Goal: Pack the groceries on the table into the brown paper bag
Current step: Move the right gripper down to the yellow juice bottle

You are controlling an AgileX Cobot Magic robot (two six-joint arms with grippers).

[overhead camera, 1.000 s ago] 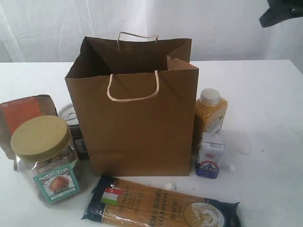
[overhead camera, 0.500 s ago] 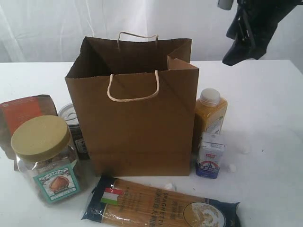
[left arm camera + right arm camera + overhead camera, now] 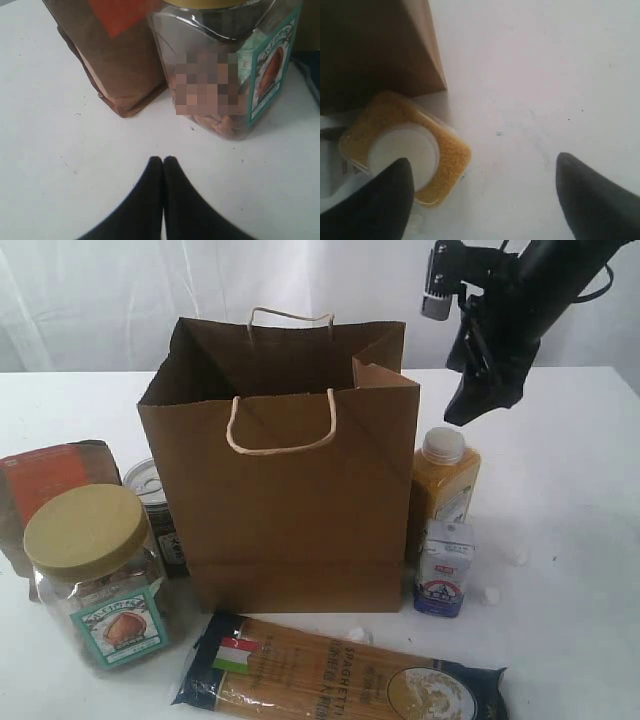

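Tall kraft-brown paper bag (image 3: pixel 290 510), upright, open-topped

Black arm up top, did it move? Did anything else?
Yes. The right tool came down from the top corner and now hangs open above the yellow bottle, holding nothing. The brown paper bag, jar and spaghetti packet stayed put.

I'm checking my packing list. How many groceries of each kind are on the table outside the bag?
clear tan-lidded jar: 1
brown pouch with orange label: 1
dark can: 1
yellow white-capped bottle: 1
small white-blue carton: 1
long spaghetti packet: 1
Total: 6, all on the table outside the brown paper bag.
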